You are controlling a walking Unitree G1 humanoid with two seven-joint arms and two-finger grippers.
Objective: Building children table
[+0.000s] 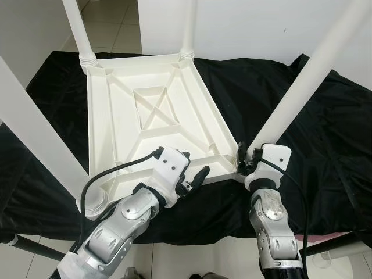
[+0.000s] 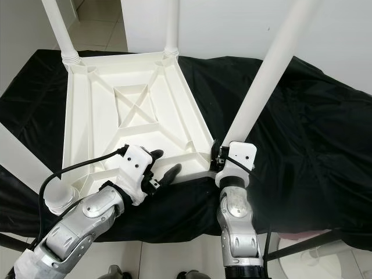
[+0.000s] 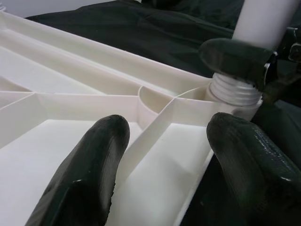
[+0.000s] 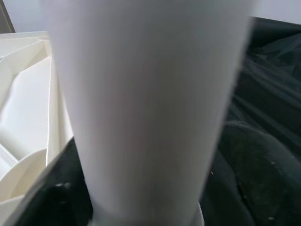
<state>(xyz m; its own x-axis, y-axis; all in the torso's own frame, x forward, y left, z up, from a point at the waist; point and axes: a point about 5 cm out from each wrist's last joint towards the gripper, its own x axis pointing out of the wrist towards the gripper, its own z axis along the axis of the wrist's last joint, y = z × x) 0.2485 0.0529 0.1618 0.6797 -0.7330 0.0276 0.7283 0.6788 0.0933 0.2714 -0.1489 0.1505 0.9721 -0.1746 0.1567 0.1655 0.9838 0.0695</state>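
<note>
Lying upside down on a black cloth (image 1: 325, 139), the ribbed white plastic children's tabletop (image 1: 157, 116) has round white plastic legs standing up from its corners. Right tool (image 1: 245, 158) grips the near-right leg (image 1: 302, 81) at its threaded base. Left tool (image 1: 195, 174), fingers (image 3: 89, 174) spread wide, straddles the tabletop's near rim beside that corner.

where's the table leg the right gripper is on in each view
Left eye view: table leg slants from upper right down to the tabletop's near right corner.
Right eye view: leg right of centre.
Left wrist view: leg at top right.
Right wrist view: leg across the middle.
Shared landmark: upturned white tabletop.
</note>
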